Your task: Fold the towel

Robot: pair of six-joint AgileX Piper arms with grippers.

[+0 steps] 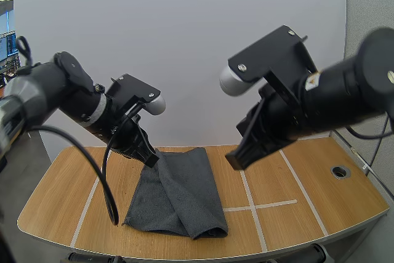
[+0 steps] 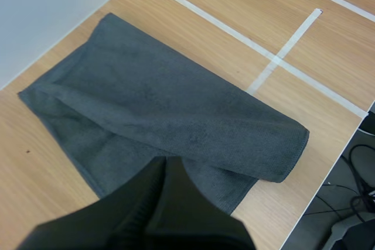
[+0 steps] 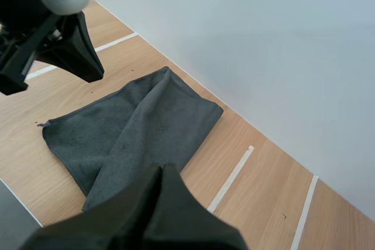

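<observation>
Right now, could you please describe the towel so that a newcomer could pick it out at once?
Start at the wooden table with white tape lines on it. Left of where they cross lies the towel, a dark grey cloth with one side folded over the other. It is the only cloth there, dark against the pale wood.

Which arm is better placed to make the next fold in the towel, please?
Probably left: the left tool, shut, hangs at the towel's far corner. The right tool, also shut, is off to the towel's right side, over the table.
</observation>
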